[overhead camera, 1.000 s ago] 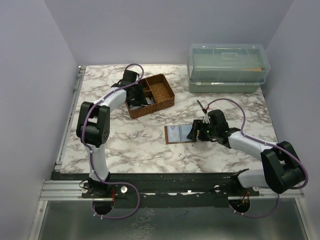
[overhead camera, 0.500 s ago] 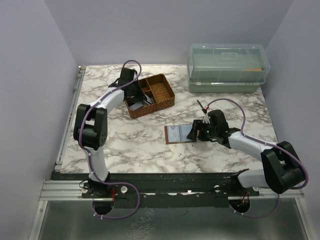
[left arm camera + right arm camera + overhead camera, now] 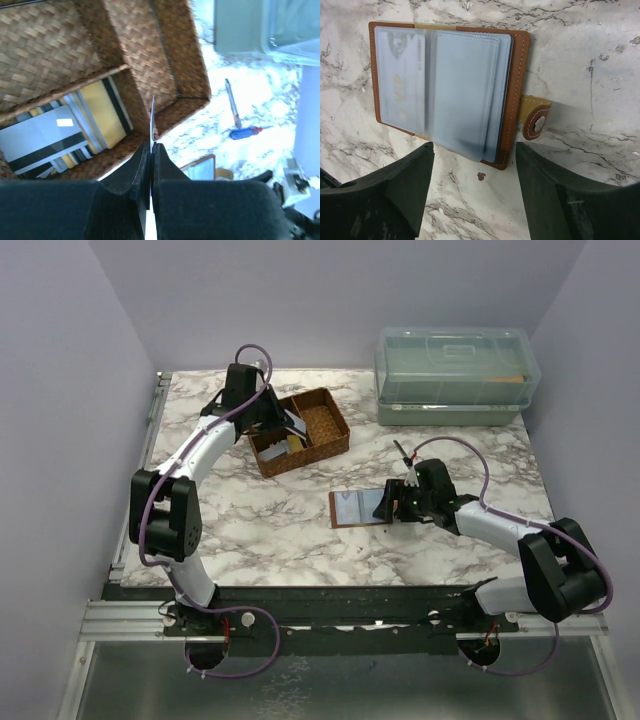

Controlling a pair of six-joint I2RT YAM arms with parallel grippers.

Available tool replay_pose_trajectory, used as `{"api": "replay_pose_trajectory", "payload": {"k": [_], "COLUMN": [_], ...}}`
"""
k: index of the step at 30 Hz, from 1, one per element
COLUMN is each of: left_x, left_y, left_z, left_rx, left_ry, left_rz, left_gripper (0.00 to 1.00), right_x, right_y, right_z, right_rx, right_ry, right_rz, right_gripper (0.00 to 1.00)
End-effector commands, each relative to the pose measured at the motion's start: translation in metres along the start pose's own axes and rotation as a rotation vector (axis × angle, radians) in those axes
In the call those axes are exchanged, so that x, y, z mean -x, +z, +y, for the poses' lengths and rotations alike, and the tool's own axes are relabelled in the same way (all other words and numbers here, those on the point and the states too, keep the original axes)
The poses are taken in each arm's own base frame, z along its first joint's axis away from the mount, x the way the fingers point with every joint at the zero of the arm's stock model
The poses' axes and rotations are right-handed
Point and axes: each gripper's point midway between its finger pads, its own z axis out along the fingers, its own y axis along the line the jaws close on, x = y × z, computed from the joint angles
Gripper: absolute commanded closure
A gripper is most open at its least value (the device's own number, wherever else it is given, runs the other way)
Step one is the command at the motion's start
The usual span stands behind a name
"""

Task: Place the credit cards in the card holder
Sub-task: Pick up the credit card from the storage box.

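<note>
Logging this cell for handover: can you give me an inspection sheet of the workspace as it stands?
Surface: marble table, no spills seen.
Job's things: card holder lies open with one sleeved card; credit cards in the basket tray.
Clutter: blue-handled tool; lidded clear box at far right.
Hands: left hand shut on a thin card above the tray; right hand open over the holder.
Cables: purple cables loop along both arms.
Surroundings: plain pale walls.

Bench lies open along the near edge and left side. Obstacles: woven tray far-centre, lidded box in the far right corner, thin tool between them, card holder mid-bench.
</note>
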Motion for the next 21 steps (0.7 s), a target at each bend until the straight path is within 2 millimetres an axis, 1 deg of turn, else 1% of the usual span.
{"api": "replay_pose_trajectory", "payload": {"k": [1,4,6,8,10,11,13,14,17,19,21], "left_x": [-0.005,-0.012,-0.023,-0.041,-0.065,-0.078,-0.102,-0.114,-0.149,-0.165,-0.174], "left_y": [-0.027,-0.034,-0.038,-0.040,-0.034,-0.030,-0.027,-0.027,-0.026,-0.024,-0.028], "left_z": [-0.037,-0.059,-0.082,-0.105,-0.121,-0.128,-0.141,-0.148,-0.166,-0.171,-0.179], "left_rx": [-0.165,-0.278,-0.386,-0.475,-0.530,-0.553,-0.599,-0.624,-0.698,-0.736,-0.787], "left_ry": [0.025,0.056,0.092,0.146,0.190,0.202,0.217,0.230,0.298,0.299,0.299], "left_rz": [0.040,0.070,0.105,0.149,0.215,0.253,0.326,0.359,0.444,0.502,0.543], "left_gripper": [1.00,1.00,1.00,1.00,1.00,1.00,1.00,1.00,1.00,1.00,1.00], "right_x": [0.001,0.001,0.001,0.003,0.005,0.009,0.018,0.026,0.051,0.062,0.068], "right_y": [0.000,-0.001,-0.002,-0.005,-0.010,-0.014,-0.029,-0.040,-0.077,-0.101,-0.118], "right_z": [-0.001,0.000,0.000,0.002,0.005,0.009,0.021,0.029,0.049,0.053,0.055], "right_rx": [0.004,0.010,0.009,0.013,0.025,0.035,0.057,0.071,0.105,0.092,0.083], "right_ry": [-0.014,-0.015,-0.017,-0.020,-0.020,-0.014,0.028,0.048,0.068,0.068,0.067], "right_rz": [0.002,-0.001,-0.007,-0.020,-0.038,-0.055,-0.078,-0.108,-0.220,-0.281,-0.322], "right_gripper": [0.30,0.30,0.30,0.30,0.31,0.31,0.33,0.34,0.33,0.32,0.30]}}
